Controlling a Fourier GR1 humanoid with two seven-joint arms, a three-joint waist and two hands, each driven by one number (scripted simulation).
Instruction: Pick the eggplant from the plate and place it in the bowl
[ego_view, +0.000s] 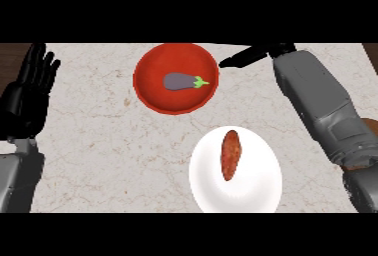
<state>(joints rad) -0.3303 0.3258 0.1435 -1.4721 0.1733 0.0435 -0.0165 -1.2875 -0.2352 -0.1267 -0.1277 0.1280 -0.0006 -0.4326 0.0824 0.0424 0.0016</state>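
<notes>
Counter (103, 150): pale stone top with thin brown veins, seen from steeply above. Dark wood is seen past its far left and far right corners.

Bowl (151, 97): red, round, set at the far middle of the counter. The eggplant (181, 81) is seen lying inside it, a little right of the bowl's middle. Body grey-purple, green stalk pointed right. It is touched by no hand.

Plate (251, 190): white, set near, just right of the middle, close to the bowl but apart from it. One long red-brown vegetable (230, 155) is laid on it, lengthwise from far to near, left of the plate's middle. What kind it is cannot be told.

Right hand (255, 54): black, seen at the far edge, just beside the bowl's right rim. Its fingers are stretched out toward the left, with the tips close to the rim. Whether the rim is touched cannot be told. Nothing is held in it; the fingers are taken as straight and relaxed. The right forearm (310, 95) is run in grey from the lower right corner up along the right side of the counter, past the plate.

Left hand (29, 95): black, at the left edge of the counter, held open with fingers up and spread, at rest, well apart from bowl and plate. Nothing is held. The left forearm (18, 180) is seen below it at the near left corner.
</notes>
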